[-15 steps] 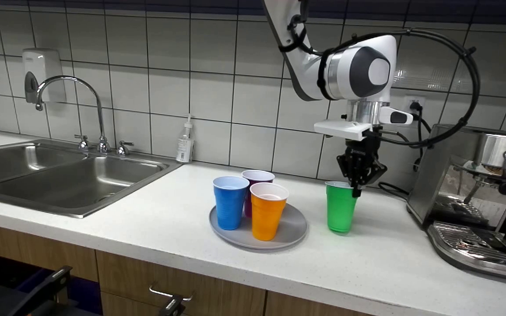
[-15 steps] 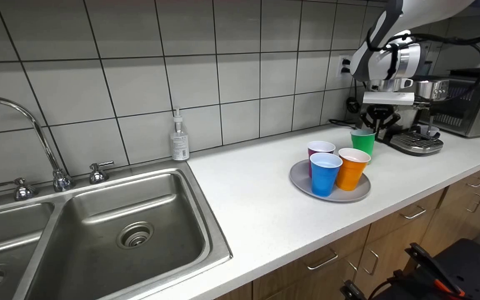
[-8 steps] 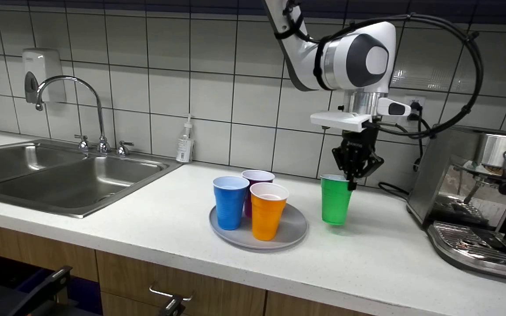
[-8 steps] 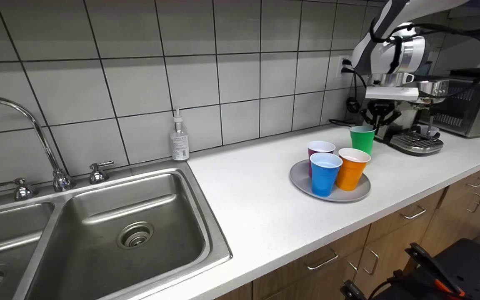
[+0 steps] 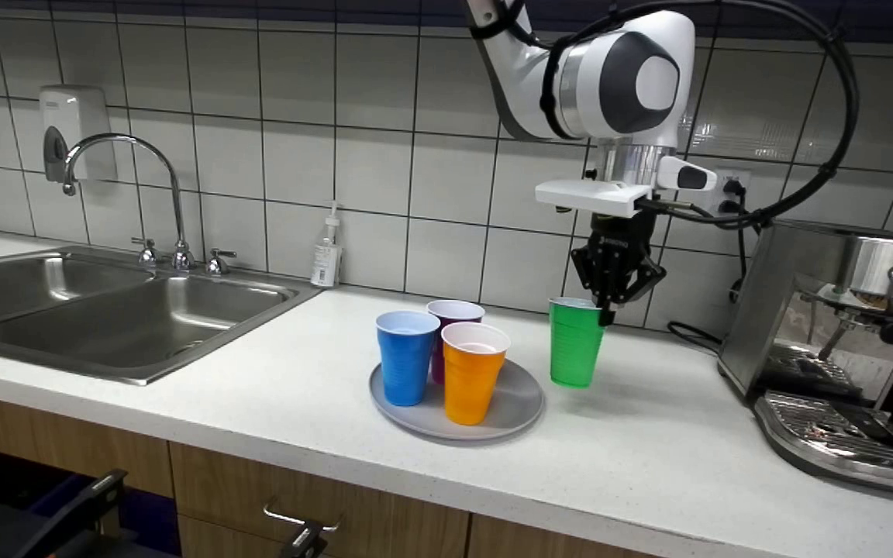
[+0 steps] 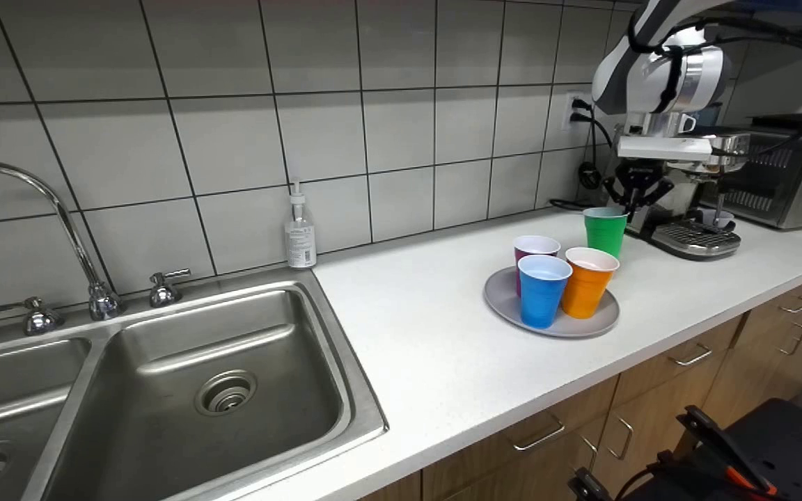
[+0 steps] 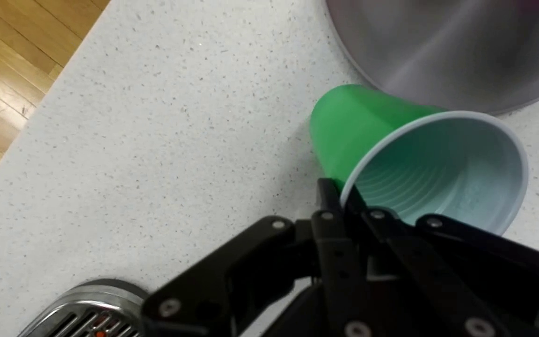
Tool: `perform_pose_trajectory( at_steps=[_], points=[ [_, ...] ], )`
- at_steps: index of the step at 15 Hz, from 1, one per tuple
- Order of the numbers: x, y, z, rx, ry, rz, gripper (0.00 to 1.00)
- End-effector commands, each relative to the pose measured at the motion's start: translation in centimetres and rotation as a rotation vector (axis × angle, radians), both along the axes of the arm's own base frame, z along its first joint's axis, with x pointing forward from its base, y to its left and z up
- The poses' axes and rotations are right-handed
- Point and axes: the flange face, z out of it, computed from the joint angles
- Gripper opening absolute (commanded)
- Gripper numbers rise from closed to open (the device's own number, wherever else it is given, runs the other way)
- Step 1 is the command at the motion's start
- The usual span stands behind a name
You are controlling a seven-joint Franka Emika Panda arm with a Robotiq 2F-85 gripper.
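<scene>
Arm [image 5: 636,81] bent; pincer [image 7: 342,193] pointing down, pinched together.

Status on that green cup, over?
Gripper shut, pinching green cup by its rim. Cup appears off the counter. Plate close by, holding blue cup, orange cup, purple cup.

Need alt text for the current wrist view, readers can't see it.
A black end effector pinches a green cup at its rim, the pale inside showing. Below is a speckled white counter, with a gray plate at upper right, a slotted metal tray at lower left and wood flooring at upper left.
</scene>
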Motion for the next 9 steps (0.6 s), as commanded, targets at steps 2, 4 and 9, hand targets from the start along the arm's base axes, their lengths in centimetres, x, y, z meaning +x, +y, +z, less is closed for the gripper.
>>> perform_pose_trajectory(
  at_steps=[2,4,9],
  points=[
    [-1.5,1.8,1.4,0.03,-0.016,0.079,0.01],
    [-1.6,2.4,1.5,0.033,-0.015,0.107,0.01],
    [-1.7,4.0,1.3,0.044,-0.009,0.169,0.01]
  ],
)
